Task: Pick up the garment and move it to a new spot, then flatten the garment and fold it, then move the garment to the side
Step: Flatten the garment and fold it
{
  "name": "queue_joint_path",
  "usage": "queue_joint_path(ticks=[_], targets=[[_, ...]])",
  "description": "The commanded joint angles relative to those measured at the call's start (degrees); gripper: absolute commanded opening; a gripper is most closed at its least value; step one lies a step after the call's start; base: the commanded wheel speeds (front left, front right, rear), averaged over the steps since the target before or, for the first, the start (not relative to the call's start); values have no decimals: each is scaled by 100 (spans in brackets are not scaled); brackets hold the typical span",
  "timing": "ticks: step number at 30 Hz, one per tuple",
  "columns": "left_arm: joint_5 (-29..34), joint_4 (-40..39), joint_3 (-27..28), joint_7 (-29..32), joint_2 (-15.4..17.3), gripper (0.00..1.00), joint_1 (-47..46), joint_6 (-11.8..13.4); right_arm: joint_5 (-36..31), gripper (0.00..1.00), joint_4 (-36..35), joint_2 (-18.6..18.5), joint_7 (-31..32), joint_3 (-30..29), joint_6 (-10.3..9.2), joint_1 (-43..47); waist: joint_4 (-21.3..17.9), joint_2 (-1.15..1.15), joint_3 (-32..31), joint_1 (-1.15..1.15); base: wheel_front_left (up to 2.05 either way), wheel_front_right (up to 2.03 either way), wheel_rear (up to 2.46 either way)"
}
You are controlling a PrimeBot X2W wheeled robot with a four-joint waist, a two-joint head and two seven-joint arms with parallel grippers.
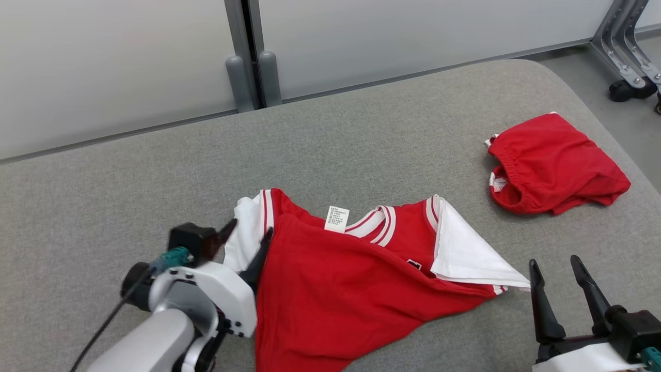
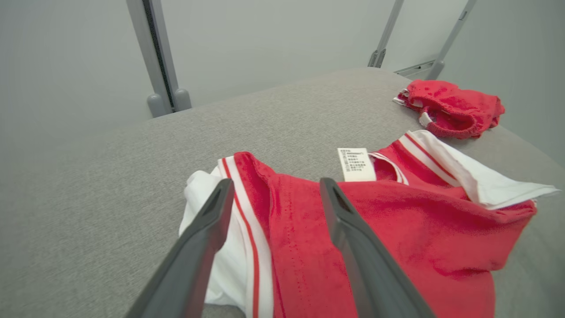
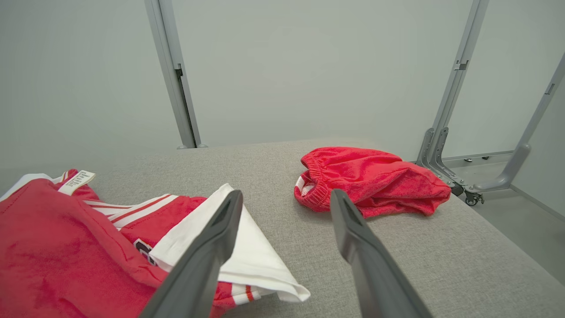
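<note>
The grey surface [image 1: 361,129] is stretching wide ahead of the robot. The garment [image 1: 335,289], a red top with white sleeves, is lying rumpled across its near middle, long axis running left to right, collar edge facing away. A pair of red shorts [image 1: 552,165] is sitting well apart at the far right, blocking nothing. The left end effector [image 1: 250,228] is hanging right over the left sleeve, jaws spread wide, clasping nothing, and it's the nearer one. The right end effector [image 1: 553,261] is sitting just beside the white right sleeve tip, equally spread and empty. A white label [image 1: 336,218] is poking up at the collar. Flattening's coming, I'd say, each sleeve lying ahead of its own arm.
</note>
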Motion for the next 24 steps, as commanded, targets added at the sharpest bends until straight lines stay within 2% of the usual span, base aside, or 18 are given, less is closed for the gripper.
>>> queue_joint_path(ticks=[1,4,7,13,19,20,21,24], targets=[[-147,11,175,63,117,100,-1,94,1,100,-26,-25,-31,35,-2,-38,6,0,75,0,0,0,0],[-296,306,283,382,366,100,-90,130,42,100,-42,-27,-31,137,-2,-143,-51,0,216,0,0,0,0],[-470,662,331,677,396,100,-287,-41,94,100,-32,-26,-31,213,-2,-216,-135,0,371,0,0,0,0],[-789,1194,352,955,265,100,-521,-483,151,100,17,-26,-31,216,-2,-292,-284,0,617,0,0,0,0],[-924,1624,260,1111,39,100,-558,-735,181,100,22,-26,-32,196,-2,-315,-325,0,716,0,0,0,0],[-943,1686,234,1127,-12,4,-546,-771,176,100,27,-27,-32,194,-2,-324,-323,0,721,0,0,0,0],[-976,1749,216,1137,-57,0,-538,-825,168,100,32,-27,-32,189,-2,-341,-320,0,723,0,0,0,0],[-906,1845,209,1001,-115,0,-657,-971,162,100,44,-26,-32,182,-2,-385,-308,0,736,0,0,0,0]])
